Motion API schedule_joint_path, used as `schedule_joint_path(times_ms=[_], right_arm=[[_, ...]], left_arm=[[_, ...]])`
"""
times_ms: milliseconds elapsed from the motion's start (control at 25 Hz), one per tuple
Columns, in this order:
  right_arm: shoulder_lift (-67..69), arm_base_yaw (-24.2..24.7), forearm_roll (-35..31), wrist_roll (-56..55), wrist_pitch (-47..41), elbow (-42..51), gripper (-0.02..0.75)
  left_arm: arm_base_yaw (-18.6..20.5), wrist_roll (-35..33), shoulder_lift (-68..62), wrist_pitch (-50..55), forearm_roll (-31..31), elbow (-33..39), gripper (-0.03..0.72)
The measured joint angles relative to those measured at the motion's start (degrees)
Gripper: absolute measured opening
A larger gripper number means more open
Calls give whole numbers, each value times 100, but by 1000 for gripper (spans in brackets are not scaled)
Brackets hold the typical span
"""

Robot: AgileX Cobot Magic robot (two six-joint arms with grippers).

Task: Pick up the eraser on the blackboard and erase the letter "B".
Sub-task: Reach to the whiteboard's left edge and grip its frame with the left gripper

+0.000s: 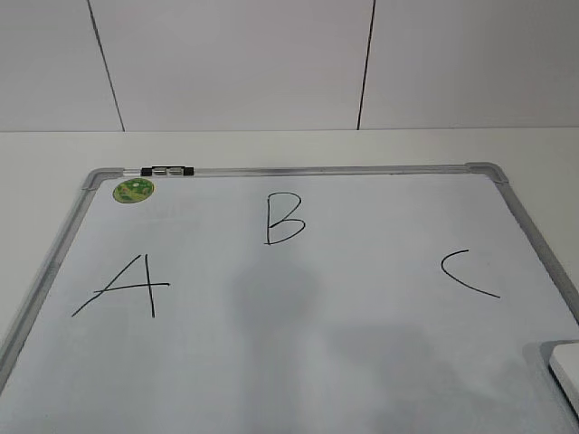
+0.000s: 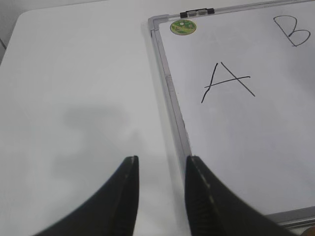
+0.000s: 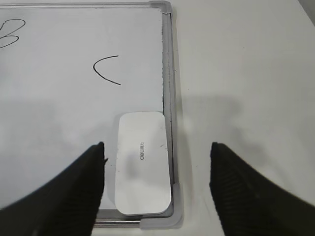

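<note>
The blackboard (image 1: 362,353) is a white board in a grey frame, flat on the table. The black letter "B" (image 1: 283,218) is drawn near its top middle, between an "A" (image 1: 127,286) and a "C" (image 1: 468,272). The white eraser (image 3: 142,163) lies in the board's near right corner against the frame; only its corner shows in the exterior view (image 1: 567,366). My right gripper (image 3: 156,150) is open wide above the eraser, one finger on each side, not touching it. My left gripper (image 2: 161,164) is open and empty over the board's left frame edge. The "B" also shows in the left wrist view (image 2: 291,30).
A green round sticker (image 1: 133,190) sits in the board's top left corner, next to a black clip (image 1: 169,170) on the top frame. Bare white table (image 2: 74,98) lies left and right of the board. A white panelled wall stands behind.
</note>
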State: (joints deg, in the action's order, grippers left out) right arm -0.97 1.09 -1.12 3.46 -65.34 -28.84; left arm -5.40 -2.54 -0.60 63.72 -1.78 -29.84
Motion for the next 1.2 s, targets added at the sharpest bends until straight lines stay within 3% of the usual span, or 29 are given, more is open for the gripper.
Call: schedule_joint_path(times_ms=[800, 1200], right_arm=[[0, 0, -34, 0, -75, -13, 536], [983, 0, -939, 0, -619, -146, 535]], left_arm=[[0, 0, 0, 0, 0, 0, 241], [0, 0, 0, 0, -24, 0, 241]])
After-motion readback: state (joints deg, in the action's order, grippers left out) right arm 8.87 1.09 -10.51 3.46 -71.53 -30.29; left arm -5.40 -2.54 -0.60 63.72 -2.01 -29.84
